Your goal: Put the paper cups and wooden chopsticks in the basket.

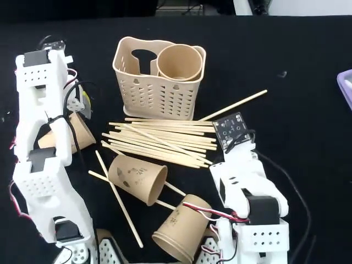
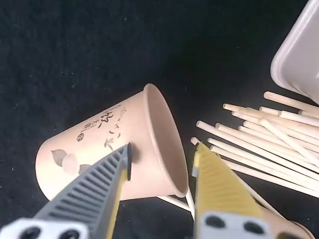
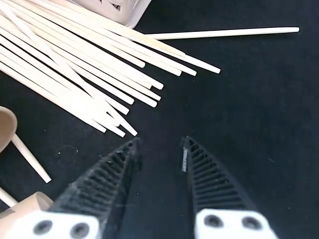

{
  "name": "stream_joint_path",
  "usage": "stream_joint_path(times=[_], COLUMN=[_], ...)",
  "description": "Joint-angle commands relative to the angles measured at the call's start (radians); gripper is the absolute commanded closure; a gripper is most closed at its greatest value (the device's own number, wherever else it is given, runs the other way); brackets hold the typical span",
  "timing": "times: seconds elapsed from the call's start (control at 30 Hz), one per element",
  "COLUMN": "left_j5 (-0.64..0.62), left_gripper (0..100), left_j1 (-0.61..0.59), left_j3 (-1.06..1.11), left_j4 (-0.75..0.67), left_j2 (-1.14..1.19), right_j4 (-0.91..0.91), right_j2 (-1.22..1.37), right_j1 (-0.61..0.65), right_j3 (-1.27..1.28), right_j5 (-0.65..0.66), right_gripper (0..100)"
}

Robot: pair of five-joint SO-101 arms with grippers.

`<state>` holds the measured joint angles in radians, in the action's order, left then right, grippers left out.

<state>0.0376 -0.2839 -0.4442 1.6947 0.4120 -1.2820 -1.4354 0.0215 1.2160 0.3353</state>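
The table [image 1: 297, 49] is being covered edge to edge by a black cloth, and past its far edge a narrow strip of the room is being shown, dark with pale shapes. At the far middle the basket [image 1: 154, 93] is being kept upright, and one paper cup [image 1: 179, 60] is being held upright inside it on its right-hand side. Just in front of the basket the bundle of wooden chopsticks [image 1: 159, 140] is being spread flat across the cloth, and a single chopstick [image 1: 236, 104] is being left slanting away to the right. Nearer the front, the middle cup [image 1: 137, 179] and the front cup [image 1: 181, 228] are being left on their sides, lying over the loose sticks [image 1: 118, 198].

Along the left edge the left arm [image 1: 41, 137] is being held over the side cup [image 2: 99, 134], which is lying with its mouth toward the bundle. The left gripper [image 2: 162, 152] is being held with its jaws apart, one finger against the cup's outer wall and the other just past its rim. The right gripper [image 3: 159, 142] is being held with its jaws apart over bare cloth, just beside the ends of the bundle.

At the right edge a purple object [image 1: 345, 88] is being cut off by the frame. Between it and the basket a wide stretch of bare cloth is being left open, as is the strip behind the basket.
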Motion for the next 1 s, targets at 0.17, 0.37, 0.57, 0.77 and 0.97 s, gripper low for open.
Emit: stream_joint_path(times=[0.17,0.37,0.57,0.77,0.97], left_j5=[0.064,0.063,0.118,0.249,0.624], left_gripper=[97,97,97,86,76], left_j1=[-0.012,-0.012,-0.045,-0.216,-0.486], left_j3=[0.019,0.033,0.081,0.154,0.42], left_j4=[0.063,0.066,0.066,0.066,0.066], left_j2=[-0.017,-0.124,-0.313,-0.559,-0.783], right_j4=[0.012,0.012,0.012,0.014,0.02], right_j2=[-0.008,-0.008,-0.01,-0.01,-0.01], right_j1=[-0.012,-0.012,-0.012,-0.012,-0.011], right_j3=[-0.005,-0.005,-0.005,-0.005,0.007], right_j5=[-0.008,-0.008,-0.008,-0.008,-0.008], right_gripper=[85.5,85.5,85.5,85.5,85.5])
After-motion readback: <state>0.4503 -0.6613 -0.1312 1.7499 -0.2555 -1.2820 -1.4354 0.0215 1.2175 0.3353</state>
